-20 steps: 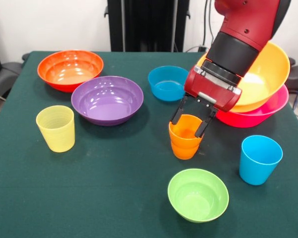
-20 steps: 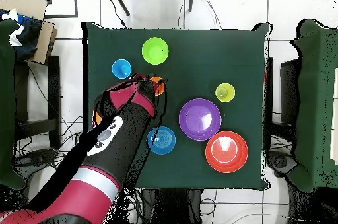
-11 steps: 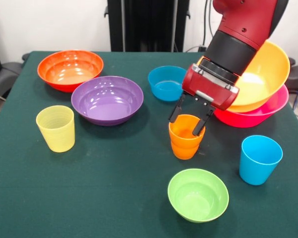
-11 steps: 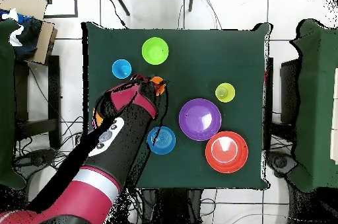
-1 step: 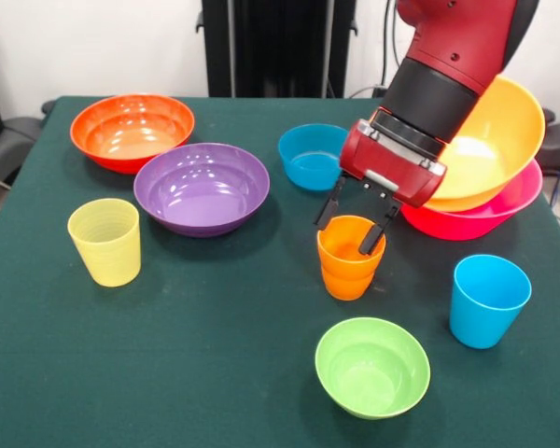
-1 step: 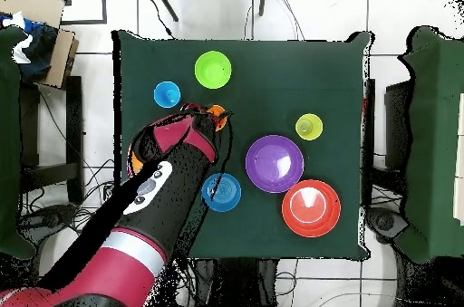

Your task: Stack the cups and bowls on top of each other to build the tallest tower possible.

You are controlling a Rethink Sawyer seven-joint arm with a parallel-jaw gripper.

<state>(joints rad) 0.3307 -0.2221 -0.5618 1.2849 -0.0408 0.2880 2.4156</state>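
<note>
The orange cup [image 5: 348, 257] on the surface [image 5: 215, 355] stands just under the pincer [image 5: 350, 224], whose spread fingers straddle its rim without gripping; cup-stacking looks underway, and next the sky blue cup [image 5: 488, 300] beside it needs grasping.

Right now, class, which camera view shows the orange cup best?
The front view: the orange cup stands in full sight, a single cup with a ridge around it, with the open gripper just above its rim. In the overhead view the arm covers most of it; only an orange sliver shows.
</note>
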